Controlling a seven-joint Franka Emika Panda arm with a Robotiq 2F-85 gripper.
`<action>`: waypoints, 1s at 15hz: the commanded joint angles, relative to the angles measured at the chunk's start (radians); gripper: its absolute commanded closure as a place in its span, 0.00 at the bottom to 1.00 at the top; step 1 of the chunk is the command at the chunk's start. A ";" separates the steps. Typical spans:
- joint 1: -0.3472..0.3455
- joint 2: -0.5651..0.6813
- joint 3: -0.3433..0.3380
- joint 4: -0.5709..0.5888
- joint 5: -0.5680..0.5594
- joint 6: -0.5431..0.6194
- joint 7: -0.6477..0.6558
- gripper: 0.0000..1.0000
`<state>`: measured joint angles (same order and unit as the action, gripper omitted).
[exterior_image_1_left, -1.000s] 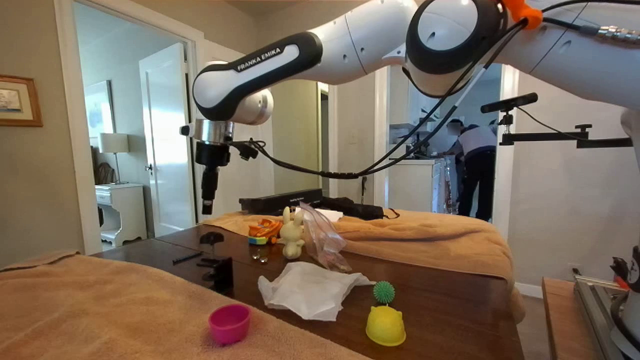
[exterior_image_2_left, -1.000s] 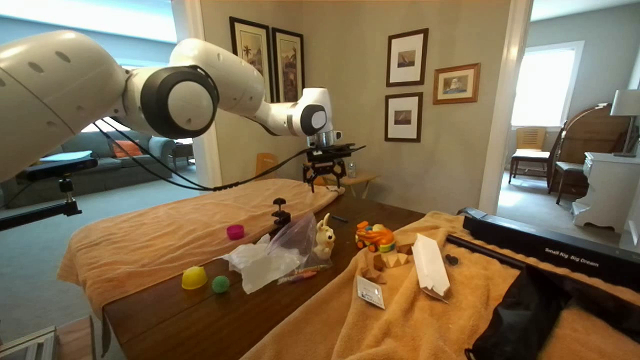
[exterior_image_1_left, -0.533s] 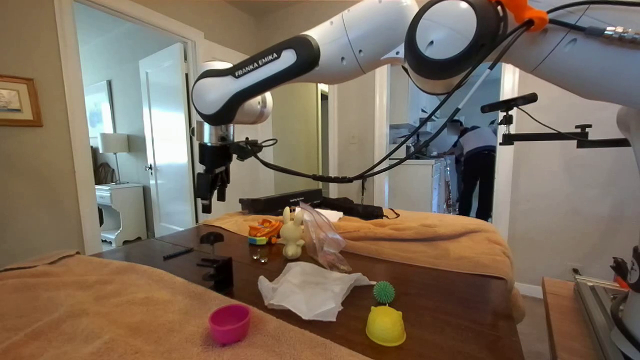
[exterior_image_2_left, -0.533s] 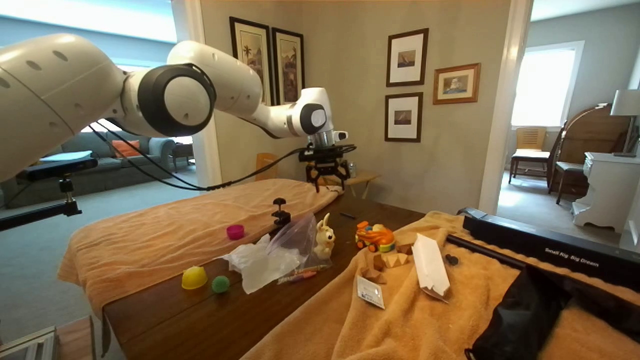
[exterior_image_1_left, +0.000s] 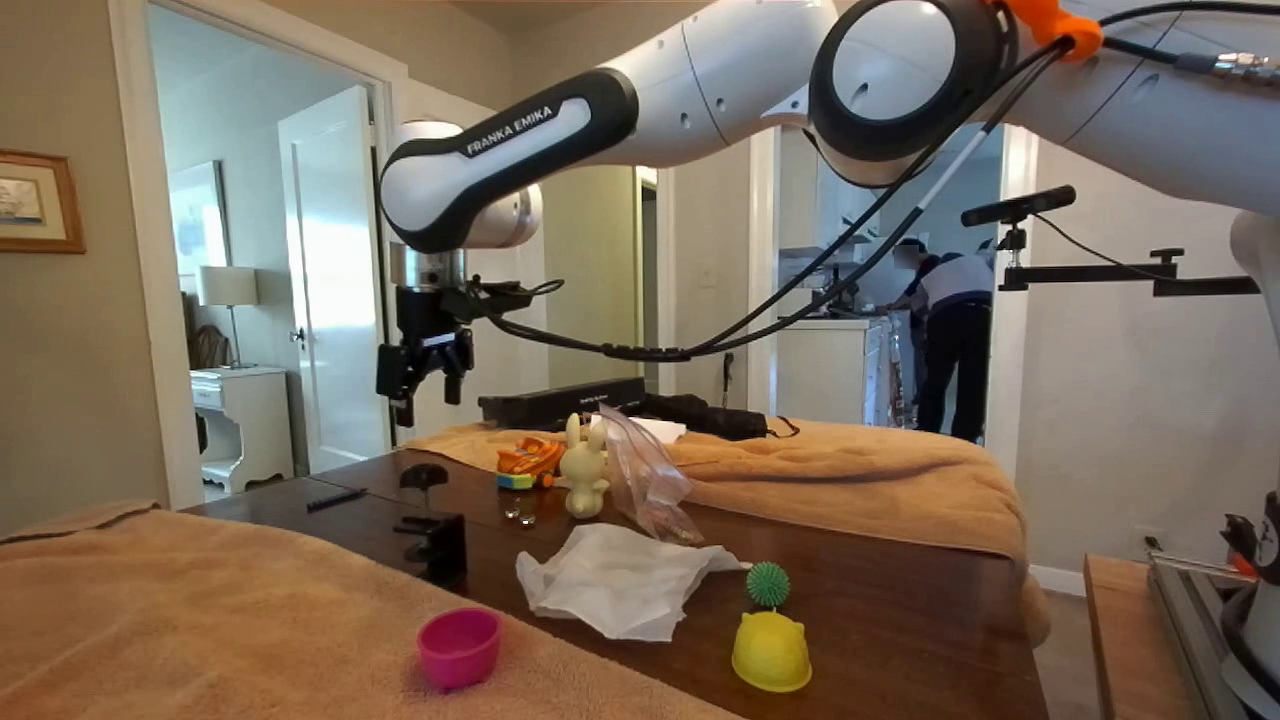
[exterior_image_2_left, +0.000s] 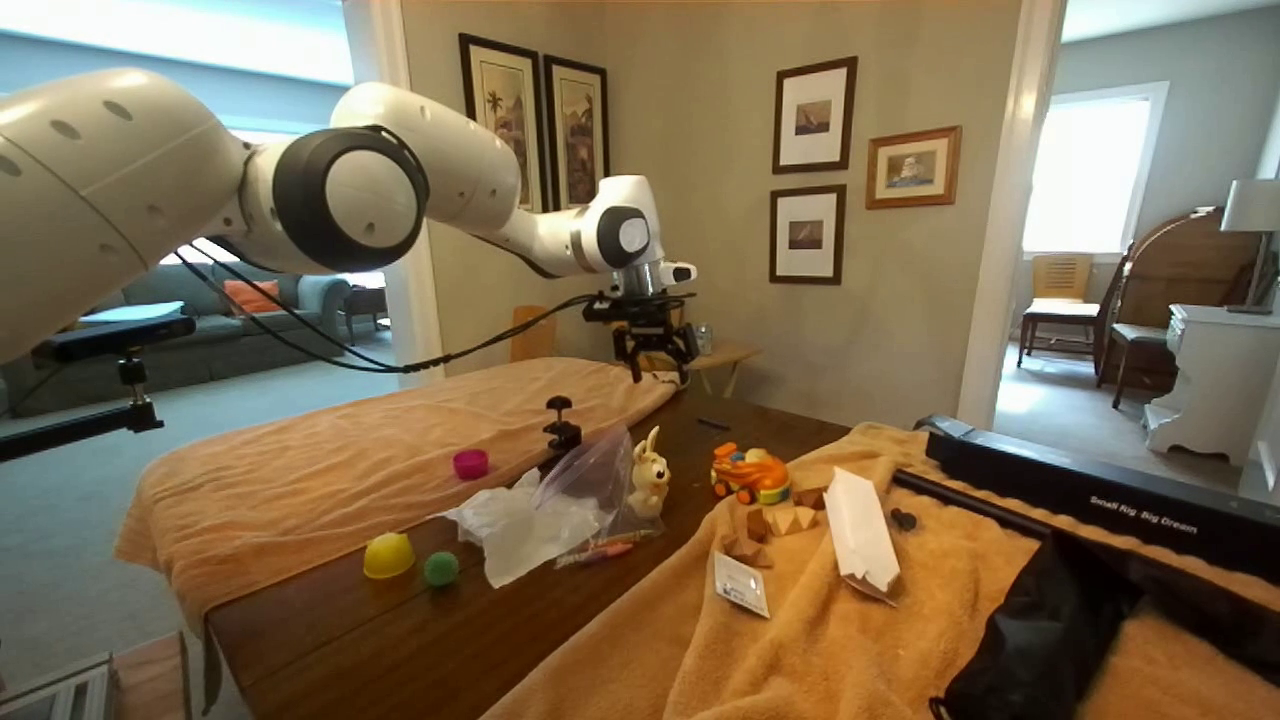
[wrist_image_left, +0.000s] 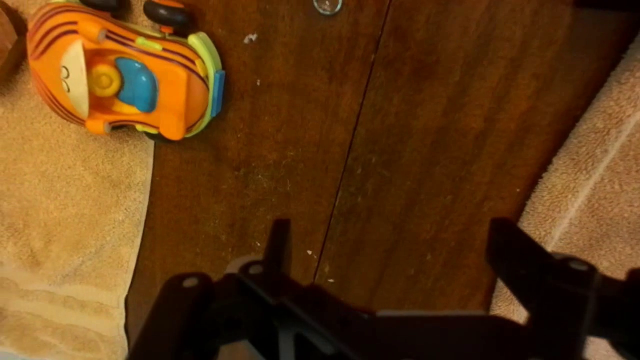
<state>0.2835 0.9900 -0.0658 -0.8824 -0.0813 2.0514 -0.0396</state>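
Over the dark brown wooden table (wrist_image_left: 280, 165), the black two-fingered gripper (wrist_image_left: 390, 227) hangs with its fingers spread wide, while a slim dark rod (exterior_image_1_left: 337, 499) lies on the wood, apart from the orange plastic toy car (wrist_image_left: 167, 80). Near the car stands a cream rabbit figure (exterior_image_2_left: 648, 485), a clear plastic bag (exterior_image_1_left: 645, 480) just beside it; farther from the car lie a crumpled white sheet (exterior_image_1_left: 625, 585), a spiky green ball (exterior_image_1_left: 768, 584) and an upturned yellow cup (exterior_image_1_left: 771, 655). Across from the car, an upright black screw clamp (exterior_image_2_left: 563, 434) stands as an obstacle beside a peach terry towel (exterior_image_1_left: 200, 620) bearing a round magenta cup (exterior_image_1_left: 459, 650).
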 joint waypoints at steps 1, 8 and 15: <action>0.009 -0.002 -0.009 0.013 0.010 -0.036 0.087 0.00; 0.032 -0.109 -0.003 -0.080 -0.005 -0.024 0.112 0.00; 0.060 -0.263 -0.044 -0.230 -0.011 -0.064 0.260 0.00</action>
<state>0.3235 0.8301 -0.0813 -0.9793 -0.0819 2.0046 0.1242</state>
